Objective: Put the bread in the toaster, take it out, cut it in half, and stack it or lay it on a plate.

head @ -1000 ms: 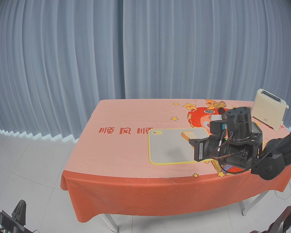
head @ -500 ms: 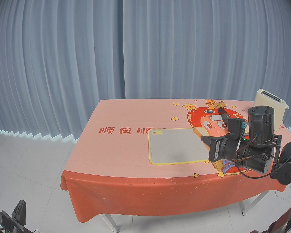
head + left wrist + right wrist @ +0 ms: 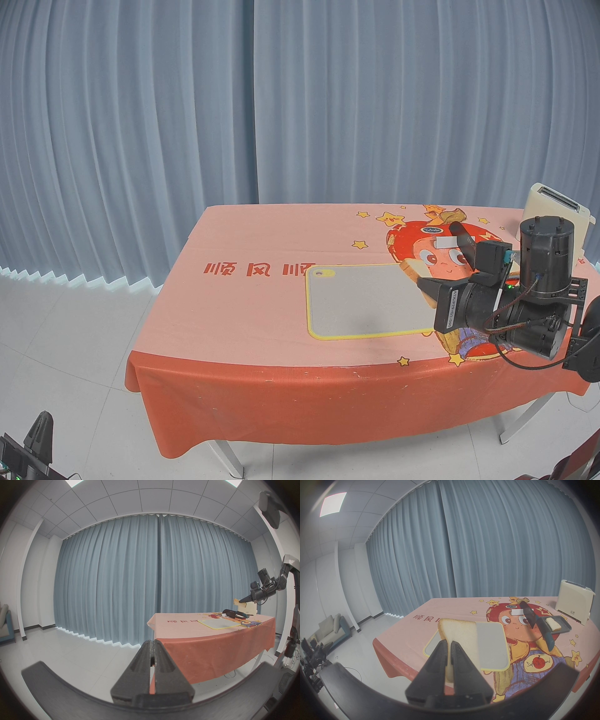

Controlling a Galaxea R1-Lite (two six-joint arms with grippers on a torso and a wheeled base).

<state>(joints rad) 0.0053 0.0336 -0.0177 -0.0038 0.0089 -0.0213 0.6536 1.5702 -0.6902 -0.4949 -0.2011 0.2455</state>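
1. My right gripper (image 3: 449, 642) is clenched on the bread (image 3: 462, 630). It grips the slice by its lower part, so the slice stands up past my fingertips, in the air over the right end of the cutting board (image 3: 356, 303).
2. The toaster (image 3: 553, 228) stands at the far right corner of the table. From my jaws it lies off to my right and farther back, well apart from the slice.
3. Its slot (image 3: 558, 197) opens upward and runs along the length of the top. I judge the slice must come in edge-down, with its width lined up to that long axis.
4. My right arm is much the nearer one. My left gripper (image 3: 153, 645) is closed on nothing, low and well off the table's left side.
5. The knife (image 3: 529, 614) lies across the tray (image 3: 565, 627) between me and the toaster, so I judge the carry should pass above them.
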